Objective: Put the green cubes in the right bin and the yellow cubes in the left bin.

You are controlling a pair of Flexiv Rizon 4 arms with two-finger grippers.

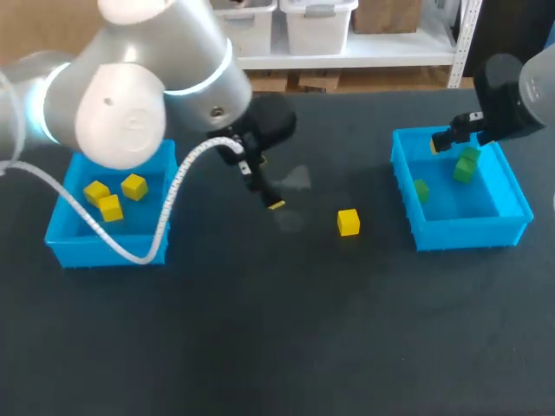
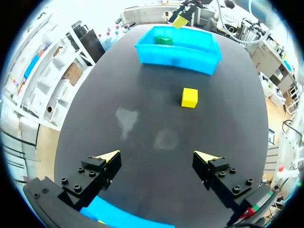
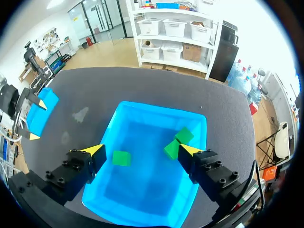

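Yellow plastic cube point(image 1: 348, 222) sits alone on the black surface point(image 1: 260, 329). My left hand point(image 2: 156, 155) hangs wide open and empty near it; my right hand point(image 3: 141, 148), also open, hovers over green cubes point(image 3: 121, 158) in the right blue plastic bin point(image 3: 142, 190).

Open table point(image 1: 260, 329) surrounds the loose yellow cube point(image 1: 349, 222); right of it, apart, stands the right bin point(image 1: 468, 232).
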